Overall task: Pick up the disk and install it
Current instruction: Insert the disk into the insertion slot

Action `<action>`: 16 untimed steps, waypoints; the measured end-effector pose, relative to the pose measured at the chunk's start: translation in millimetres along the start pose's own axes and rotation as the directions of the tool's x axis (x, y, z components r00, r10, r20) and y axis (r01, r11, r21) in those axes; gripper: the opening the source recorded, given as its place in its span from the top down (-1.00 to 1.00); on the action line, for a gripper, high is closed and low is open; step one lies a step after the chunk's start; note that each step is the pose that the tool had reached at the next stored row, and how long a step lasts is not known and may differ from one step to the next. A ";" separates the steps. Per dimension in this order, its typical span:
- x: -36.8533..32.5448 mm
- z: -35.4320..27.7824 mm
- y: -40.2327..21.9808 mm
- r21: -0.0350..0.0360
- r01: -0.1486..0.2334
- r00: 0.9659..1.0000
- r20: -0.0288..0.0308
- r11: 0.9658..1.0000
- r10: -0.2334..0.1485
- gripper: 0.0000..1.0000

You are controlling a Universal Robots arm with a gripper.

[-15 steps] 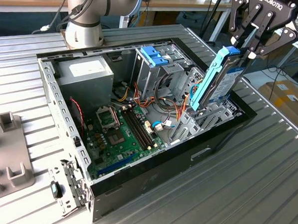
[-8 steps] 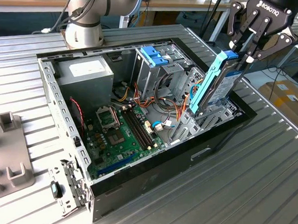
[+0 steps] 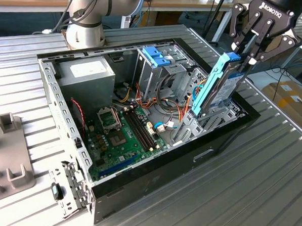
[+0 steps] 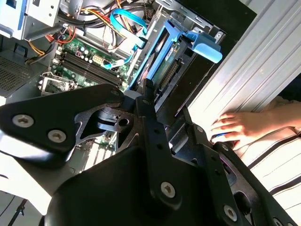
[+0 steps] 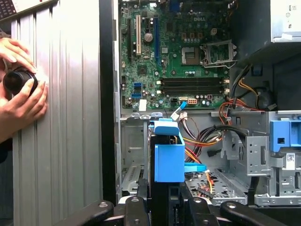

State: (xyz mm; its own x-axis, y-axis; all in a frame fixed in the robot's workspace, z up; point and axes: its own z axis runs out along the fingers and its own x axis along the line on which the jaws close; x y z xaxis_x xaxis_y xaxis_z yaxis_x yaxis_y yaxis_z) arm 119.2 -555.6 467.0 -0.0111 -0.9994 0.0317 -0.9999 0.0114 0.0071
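The disk [image 3: 218, 88], a grey drive in a bright blue carrier, stands tilted at the exterior view's right end of the open computer case [image 3: 225, 142]. Its lower end reaches down into the metal drive bay [image 3: 203, 123]. My gripper [image 3: 243, 56] is shut on the disk's upper end, above the case. In the first wrist view the blue carrier [image 5: 168, 155] rises from between my fingers [image 5: 134, 209]. In the second wrist view the disk [image 4: 162, 54] slopes beyond my gripper [image 4: 141, 94] toward the bay.
Inside the case lie a green motherboard [image 3: 124, 132], a grey power supply box [image 3: 87, 71], a bare blue bracket [image 3: 156, 55] and loose cables [image 3: 166, 119]. A person's hands [image 5: 19, 89] rest on the ribbed table beside the case. Grey fixtures [image 3: 9, 156] stand at the exterior view's left.
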 end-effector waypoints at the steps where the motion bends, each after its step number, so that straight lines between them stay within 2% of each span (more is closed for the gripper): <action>1: 0.0 0.2 0.0 0.000 0.000 1.000 0.000 1.000 0.000 0.30; 7: 0.0 0.6 0.0 0.000 0.000 1.000 0.000 1.000 0.000 0.30; 12: -0.2 8.0 -0.1 0.000 0.000 1.000 0.000 1.000 0.000 0.30; 16: -0.2 8.2 0.0 0.000 0.000 1.000 0.000 1.000 0.000 0.30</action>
State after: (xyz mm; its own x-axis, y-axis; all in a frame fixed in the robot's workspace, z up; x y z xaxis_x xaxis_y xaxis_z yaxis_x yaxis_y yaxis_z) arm 119.2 -555.7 458.8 -0.0112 -0.9994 0.0319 -0.9999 0.0114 0.0071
